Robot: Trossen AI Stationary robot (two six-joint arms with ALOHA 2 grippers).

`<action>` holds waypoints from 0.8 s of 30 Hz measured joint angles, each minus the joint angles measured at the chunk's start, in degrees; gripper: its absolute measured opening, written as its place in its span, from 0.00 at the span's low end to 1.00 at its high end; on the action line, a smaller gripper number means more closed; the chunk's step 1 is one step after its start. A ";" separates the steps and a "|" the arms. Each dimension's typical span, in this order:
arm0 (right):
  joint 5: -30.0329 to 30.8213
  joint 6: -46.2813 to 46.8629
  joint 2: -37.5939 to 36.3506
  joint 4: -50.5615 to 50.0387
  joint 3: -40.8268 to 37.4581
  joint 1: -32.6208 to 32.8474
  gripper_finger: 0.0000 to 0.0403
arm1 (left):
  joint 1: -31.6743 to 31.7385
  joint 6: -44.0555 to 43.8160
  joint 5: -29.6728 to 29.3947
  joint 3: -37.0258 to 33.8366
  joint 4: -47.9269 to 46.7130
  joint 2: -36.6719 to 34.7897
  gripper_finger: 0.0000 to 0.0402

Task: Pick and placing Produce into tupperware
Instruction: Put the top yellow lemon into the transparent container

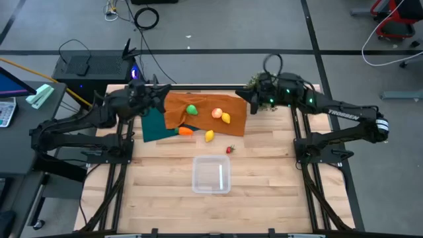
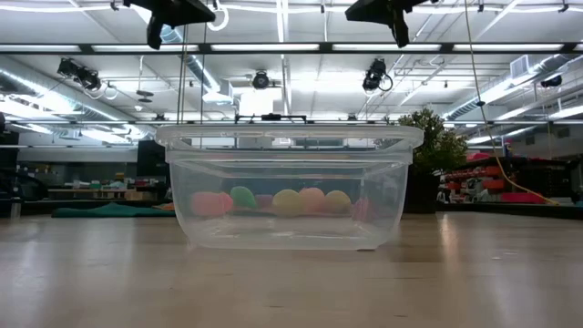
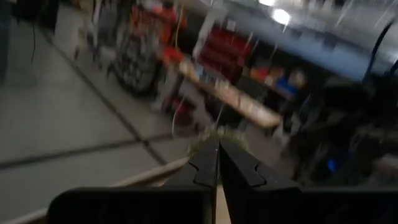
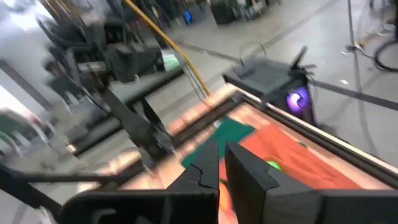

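Observation:
The clear tupperware (image 1: 211,174) stands on the near middle of the table and is central in the low view (image 2: 287,187). On the orange cloth (image 1: 205,106) lie a green round fruit (image 1: 192,110), a pale reddish apple (image 1: 217,113) and a lemon (image 1: 226,118). The carrot (image 1: 186,131), the second lemon (image 1: 209,136) and the strawberry (image 1: 230,150) lie at or past the cloth's near edge. My left gripper (image 1: 162,92) hovers shut over the cloth's far left corner. My right gripper (image 1: 241,94) hovers shut over its far right corner. Both touch nothing.
A dark green cloth (image 1: 155,125) lies under the orange cloth's left side. A bushy potted plant (image 1: 254,84) stands at the far edge, close beside my right gripper. Bare wooden table (image 1: 277,192) shows around the tupperware.

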 joint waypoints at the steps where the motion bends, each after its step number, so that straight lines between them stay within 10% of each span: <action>1: -0.02 -0.64 1.34 -2.85 2.65 -0.50 0.00 | 0.88 -0.49 1.69 1.95 -3.76 1.09 0.06; 12: -4.27 -7.16 15.06 -23.63 22.54 -5.48 0.00 | 7.05 -0.35 5.72 21.89 -31.84 11.88 0.04; 24: -8.44 -14.84 24.57 -30.87 25.17 -4.03 0.04 | 10.47 -0.15 8.60 27.05 -41.85 15.21 0.07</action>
